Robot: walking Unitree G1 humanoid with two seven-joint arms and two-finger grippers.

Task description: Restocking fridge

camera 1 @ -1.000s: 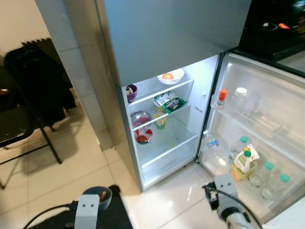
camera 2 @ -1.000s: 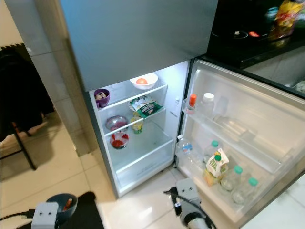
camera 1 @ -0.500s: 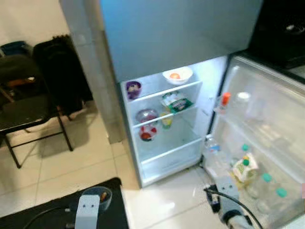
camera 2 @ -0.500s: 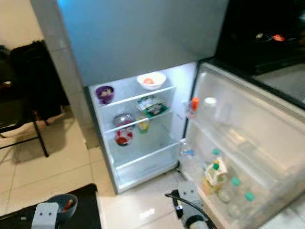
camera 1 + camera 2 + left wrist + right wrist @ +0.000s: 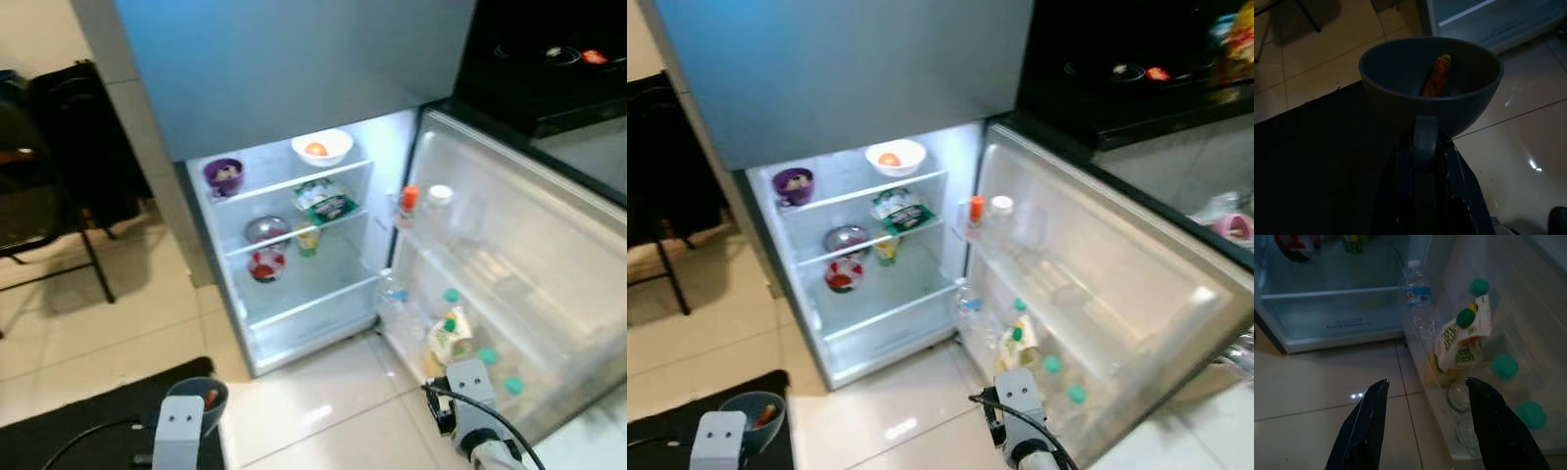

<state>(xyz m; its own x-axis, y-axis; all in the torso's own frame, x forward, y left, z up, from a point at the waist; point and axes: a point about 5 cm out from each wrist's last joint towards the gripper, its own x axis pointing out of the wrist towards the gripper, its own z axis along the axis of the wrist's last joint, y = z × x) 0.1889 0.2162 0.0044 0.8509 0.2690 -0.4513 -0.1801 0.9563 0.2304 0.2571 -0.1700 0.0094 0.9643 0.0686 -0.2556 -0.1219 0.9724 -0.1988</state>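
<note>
Before the open fridge (image 5: 294, 245), my left gripper (image 5: 1422, 147) has its fingers clamped on the bowl (image 5: 1430, 83) holding a carrot (image 5: 1436, 78). Right gripper (image 5: 1425, 426) hangs wide, empty. I'd keep the bowl level approaching a shelf.

Glossy cream floor tiles (image 5: 323, 411) catch bright reflections. A black mat (image 5: 88, 416) lies on them at the near left. A black folding chair (image 5: 39, 211) stands by the pale wall (image 5: 34, 34). A dark counter (image 5: 549, 69) sits at the far right.
</note>
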